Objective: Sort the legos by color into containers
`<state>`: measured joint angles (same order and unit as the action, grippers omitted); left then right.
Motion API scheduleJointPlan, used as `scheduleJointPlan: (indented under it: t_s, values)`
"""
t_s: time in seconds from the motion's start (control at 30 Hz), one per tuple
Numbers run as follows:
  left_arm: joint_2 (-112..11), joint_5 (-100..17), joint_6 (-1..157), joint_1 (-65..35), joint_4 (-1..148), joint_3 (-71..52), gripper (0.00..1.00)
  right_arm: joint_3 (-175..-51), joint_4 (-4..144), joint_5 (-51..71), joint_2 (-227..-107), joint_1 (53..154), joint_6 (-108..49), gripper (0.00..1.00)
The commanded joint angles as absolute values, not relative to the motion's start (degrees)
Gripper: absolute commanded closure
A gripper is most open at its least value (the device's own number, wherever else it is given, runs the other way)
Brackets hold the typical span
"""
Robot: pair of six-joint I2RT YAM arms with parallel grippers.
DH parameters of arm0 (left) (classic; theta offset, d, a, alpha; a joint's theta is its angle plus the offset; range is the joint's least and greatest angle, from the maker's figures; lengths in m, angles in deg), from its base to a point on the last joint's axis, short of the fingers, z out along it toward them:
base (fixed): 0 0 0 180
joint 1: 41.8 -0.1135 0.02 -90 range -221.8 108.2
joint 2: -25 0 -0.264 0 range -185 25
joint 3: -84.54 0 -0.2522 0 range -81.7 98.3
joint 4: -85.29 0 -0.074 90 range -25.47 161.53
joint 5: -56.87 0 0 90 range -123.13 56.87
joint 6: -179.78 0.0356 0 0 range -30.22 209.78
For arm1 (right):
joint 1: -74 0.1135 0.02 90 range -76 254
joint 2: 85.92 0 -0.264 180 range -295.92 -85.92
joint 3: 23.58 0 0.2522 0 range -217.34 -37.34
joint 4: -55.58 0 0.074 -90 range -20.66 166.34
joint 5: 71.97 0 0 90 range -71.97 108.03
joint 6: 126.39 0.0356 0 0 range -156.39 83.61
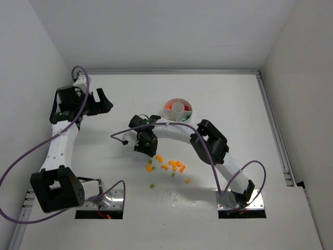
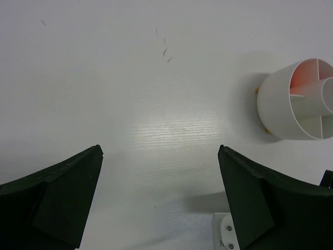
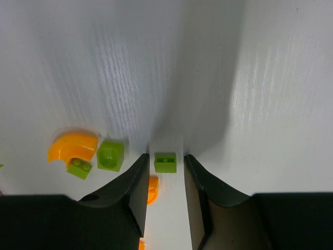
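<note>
**Top view.** One round white dish with divider walls and a small central cup stands on the tabletop. It is beyond your right pincer and off to its right, near but apart. The dish's left wedge holds red legos. A wedge on its right side shows a speck of green, and one at the upper right also shows red. The loose legos lie scattered just on the base side of the right pincer. They are mostly orange with at least two green, and too small to count exactly. Your left pincer hangs well apart, far to the left of the dish and the scatter.

**Left wrist view.** The left pincer has its jaws spread wide over bare tabletop and holds nothing. The dish sits ahead of it and to the right, cut by the frame edge. One wedge glows pinkish red, its contents hidden behind the wall.

**Right wrist view.** The right pincer is narrowed to a slim gap. One green brick lies on the tabletop between its fingertips. A thin strip of tabletop shows on each side of it, so it is bracketed, not clamped. On the left of this view lie two more green bricks and one orange arch, close together. Two orange pieces peek out beside the finger on that side.
</note>
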<state>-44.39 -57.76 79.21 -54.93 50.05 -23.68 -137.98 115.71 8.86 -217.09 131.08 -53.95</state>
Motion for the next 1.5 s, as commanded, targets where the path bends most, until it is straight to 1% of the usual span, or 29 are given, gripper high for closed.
scheduleJointPlan:
  t_s: [0.0,0.17,0.2,0.3,0.33,0.43,0.47,0.67,0.93,1.07,1.47]
  values:
    - [-44.26,-58.80,79.94,-55.60,50.26,-21.59,0.01,-136.83,116.36,9.68,-218.46,130.69,-53.97,0.69]
    - [-44.78,-59.33,80.46,-55.60,50.26,-21.59,0.01,-136.22,116.89,9.68,-218.46,130.69,-54.50,0.69]
    - [-44.79,-59.33,80.46,-55.60,50.26,-21.59,0.01,-135.70,116.89,9.68,-218.46,130.69,-54.50,0.70]
    - [-44.79,-59.33,80.46,-55.60,50.26,-21.59,0.01,-135.69,116.89,9.68,-218.46,130.69,-54.50,0.76]
    - [-44.79,-59.33,80.46,-55.60,50.26,-21.59,0.01,-135.69,116.89,9.68,-218.46,130.69,-55.02,0.81]
    - [-44.79,-59.33,80.46,-55.60,50.26,-21.59,0.01,-135.17,116.89,10.21,-218.46,130.69,-55.02,0.88]
    - [-44.79,-59.33,80.99,-55.60,50.26,-21.59,0.01,-135.16,116.89,10.21,-218.46,130.69,-55.02,0.93]
    - [-45.31,-59.33,80.99,-55.60,50.26,-21.06,0.01,-135.77,117.50,10.74,-214.52,129.56,-55.55,1.00]
    - [-46.46,-59.85,80.99,-55.60,50.79,-18.78,0.01,-142.01,120.05,11.26,-207.57,126.39,-54.50,1.00]
    - [-47.59,-59.85,80.99,-55.60,51.40,-17.64,0.01,-145.62,121.20,12.84,-206.42,124.64,-54.50,1.00]
    - [-49.18,-60.91,79.85,-55.60,52.54,-16.58,0.01,-148.61,120.14,19.00,-205.19,116.82,-57.04,1.00]
